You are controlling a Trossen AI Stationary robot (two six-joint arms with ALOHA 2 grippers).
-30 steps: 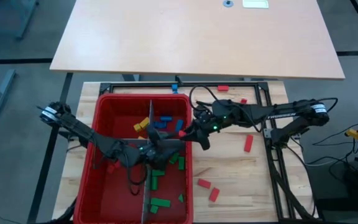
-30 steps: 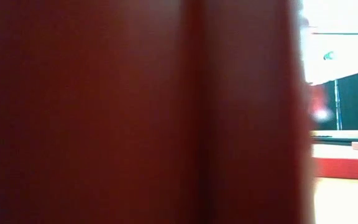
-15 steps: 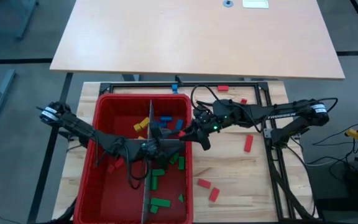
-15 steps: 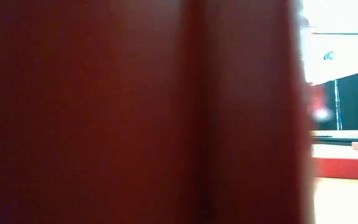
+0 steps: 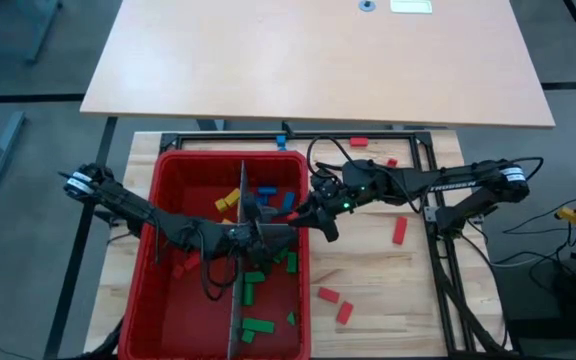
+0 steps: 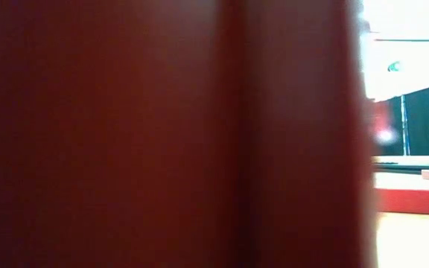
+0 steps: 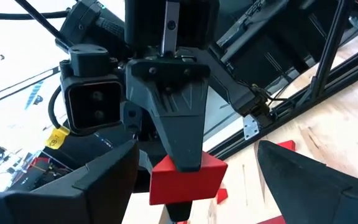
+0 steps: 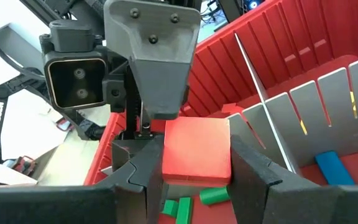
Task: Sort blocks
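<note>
- The pale wooden desk (image 5: 398, 280) carries everything; a big red plastic bin (image 5: 183, 310) with grey slotted divider panels (image 5: 236, 320) fills its 8 o'clock part.
- Small rectangular blocks (image 5: 258, 326) in green, blue and yellow lie sorted in the bin's compartments, while loose red ones sit on bare wood towards 4 o'clock, well apart from both arms.
- The right gripper (image 5: 290, 213) reaches in from 3 o'clock over the bin's right wall, and the left gripper (image 5: 259, 231) comes from 9 o'clock; they meet above the centre divider.
- The block in hand is a red rectangular brick (image 8: 196, 151), held in the air over the bin between the two grippers. The right arm's fingers (image 8: 253, 168) clamp it on its two sides, its long axis lying crosswise to the line between the two arms.
- In the left wrist view the same brick (image 7: 186, 179) sits straight ahead, between the left arm's own spread fingers (image 7: 303, 177), which do not touch it.
- This looks like a handover: the left fingers need to advance to the brick and close on its two ends.
</note>
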